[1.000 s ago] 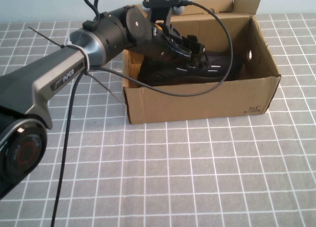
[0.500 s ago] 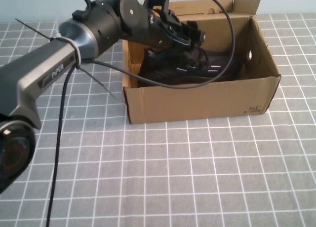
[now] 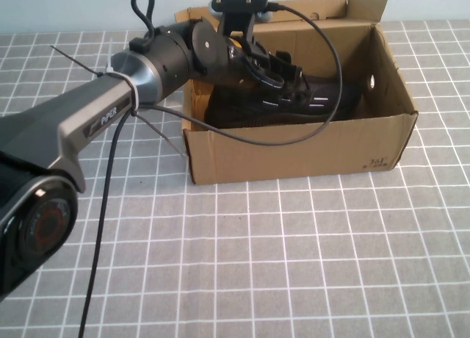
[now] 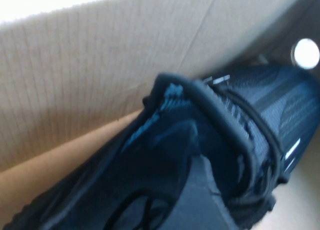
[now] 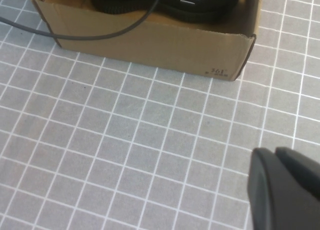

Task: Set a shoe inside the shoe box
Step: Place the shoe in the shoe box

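Note:
The black mesh shoe lies inside the brown cardboard shoe box, its toe toward the wall with the round hole. My left gripper reaches into the box from the left and sits on the shoe's laces and opening. In the left wrist view one finger is inside the shoe's opening, with the box wall behind; the gripper is part open. My right gripper is shut and empty, above the table in front of the box. It does not show in the high view.
A black cable from the left wrist loops over the box's front wall. Upright flaps stand at the box's back. The table is covered with a grey cloth with a white grid.
My left arm rose a little half a second ago and has come back down onto the shoe. The shoe and box have stayed in place.

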You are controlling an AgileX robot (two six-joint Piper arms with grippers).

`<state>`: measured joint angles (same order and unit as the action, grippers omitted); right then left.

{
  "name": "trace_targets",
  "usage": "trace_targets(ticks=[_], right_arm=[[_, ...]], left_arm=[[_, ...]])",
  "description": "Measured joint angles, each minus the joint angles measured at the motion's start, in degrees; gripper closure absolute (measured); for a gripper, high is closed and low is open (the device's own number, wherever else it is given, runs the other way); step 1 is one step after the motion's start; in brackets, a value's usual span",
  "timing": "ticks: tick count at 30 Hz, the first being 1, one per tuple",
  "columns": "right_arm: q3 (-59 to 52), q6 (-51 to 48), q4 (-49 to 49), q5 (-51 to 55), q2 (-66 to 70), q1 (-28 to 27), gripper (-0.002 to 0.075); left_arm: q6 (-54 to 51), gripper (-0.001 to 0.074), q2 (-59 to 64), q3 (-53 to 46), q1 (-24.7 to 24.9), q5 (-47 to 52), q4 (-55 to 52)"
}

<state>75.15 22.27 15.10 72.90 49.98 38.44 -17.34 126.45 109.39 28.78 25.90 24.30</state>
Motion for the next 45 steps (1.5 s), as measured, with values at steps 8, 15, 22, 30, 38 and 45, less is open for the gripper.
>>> trace_targets(ticks=[8, 15, 22, 30, 38, 45], right_arm=[[0.0, 0.0, -0.5, 0.0, 0.0, 0.0, 0.0742], [0.0, 0.0, -0.7, 0.0, 0.0, 0.0, 0.0742], [0.0, 0.0, -1.2, 0.0, 0.0, 0.0, 0.0742], [0.0, 0.0, -1.4, 0.0, 0.0, 0.0, 0.0742], [0.0, 0.0, -1.9, 0.0, 0.0, 0.0, 0.0742], [-1.5, 0.0, -3.1, 0.0, -0.1, 0.0, 0.0742]], left_arm=[[0.0, 0.0284, 0.2, 0.0, 0.0, -0.9, 4.4], [0.0, 0.0284, 2.1, 0.0, 0.0, -2.7, 6.8], [0.0, 0.0314, 3.5, 0.0, 0.0, -6.0, 7.6], [-0.6, 0.0503, 4.3, 0.0, 0.0, -9.4, 12.3], [-2.7, 0.0705, 5.3, 0.0, 0.0, -9.7, 12.3], [-3.2, 0.0734, 5.4, 0.0, 0.0, -10.2, 14.6]])
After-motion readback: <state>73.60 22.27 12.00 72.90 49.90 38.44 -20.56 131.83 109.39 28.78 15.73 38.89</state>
